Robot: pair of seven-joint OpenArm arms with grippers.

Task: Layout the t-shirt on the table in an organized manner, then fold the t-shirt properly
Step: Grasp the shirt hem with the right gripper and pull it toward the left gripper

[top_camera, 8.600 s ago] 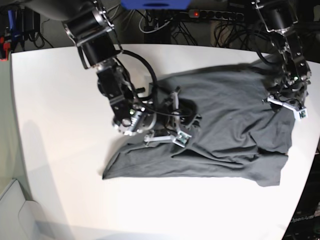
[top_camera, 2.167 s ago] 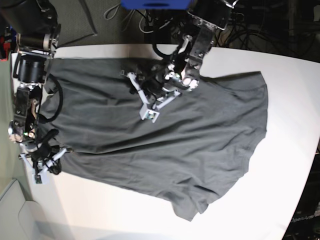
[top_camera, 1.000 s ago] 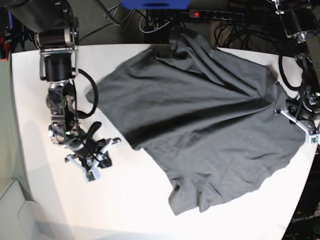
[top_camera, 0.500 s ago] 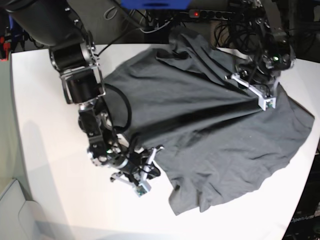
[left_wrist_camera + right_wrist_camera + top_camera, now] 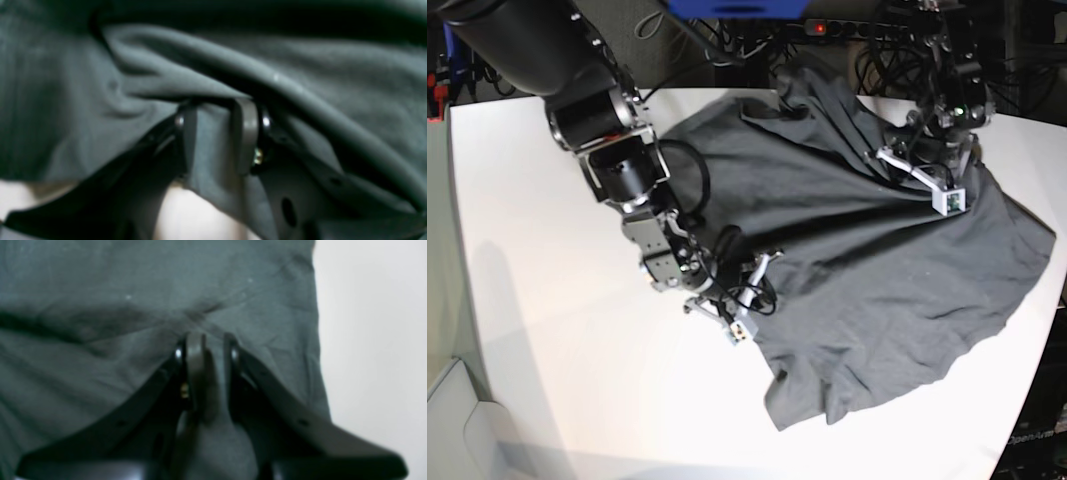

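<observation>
across the far right half of the white table, the dark grey t-shirt lies spread but crumpled, one part hanging over the far edge by the cables and another reaching toward the near edge in loose folds. the right gripper sits at the shirt's left edge, near the middle of the table; in the right wrist view its fingers stand almost together with a thin pinch of cloth between them, creases running out from the spot. the left gripper is high on the shirt near the far right corner; in the left wrist view its fingers are a little apart and closed on a thicker fold of the t-shirt, a heavy ridge of cloth draped over them. both arms thus appear to hold the garment for another pull toward a flat layout. the risks, as a judgement: the two grips are on unmatched points, not on a shared hem or shoulder line, so a pull may only twist the shirt; the right's pinch is thin and could slip free under tension; the cloth over the far edge could snag on the cables there or drag more of the shirt off the table.
</observation>
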